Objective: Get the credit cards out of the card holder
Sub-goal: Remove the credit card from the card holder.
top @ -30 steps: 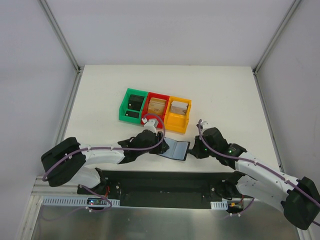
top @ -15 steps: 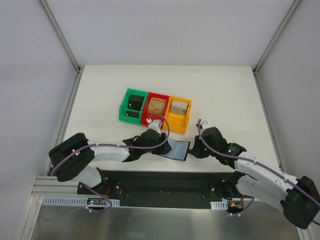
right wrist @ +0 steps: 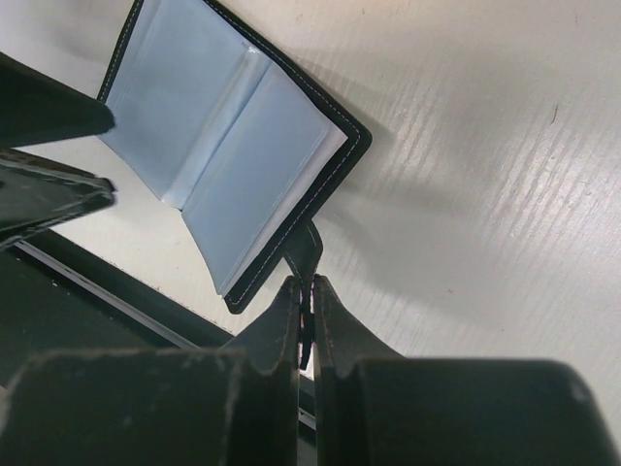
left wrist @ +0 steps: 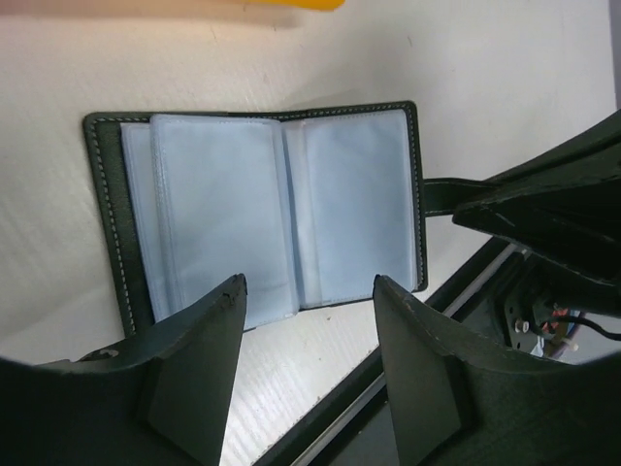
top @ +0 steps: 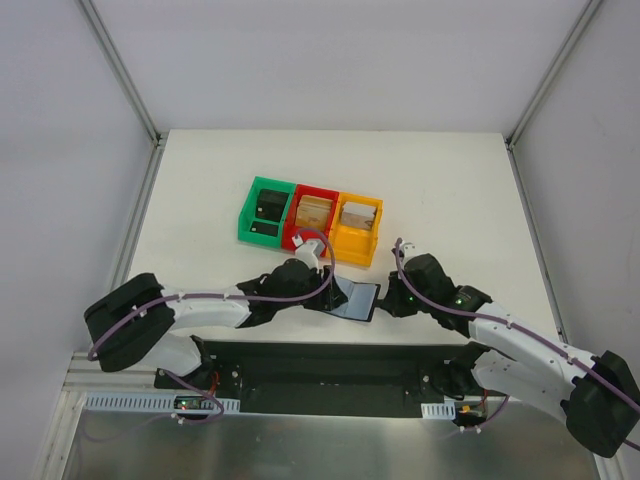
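Card holder [left wrist: 223, 214] lies open, long axis left-right, strap [right wrist: 305, 250] clamped in right pincer [right wrist: 308, 287]; left pincer [left wrist: 309, 286] apart.

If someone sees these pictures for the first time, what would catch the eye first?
The black card holder lies open near the table's front edge, showing pale plastic sleeves. The right gripper pinches its strap; the left gripper hovers open above. Behind stands a row of coloured bins.

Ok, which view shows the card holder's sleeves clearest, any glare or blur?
Left wrist: card holder sharp, evenly lit, no glare on the sleeves; the left gripper, close up, is dark and soft. Right wrist: holder sharp, shadow on the table beside it, right gripper blurred. Top external: holder too small for sleeve detail.
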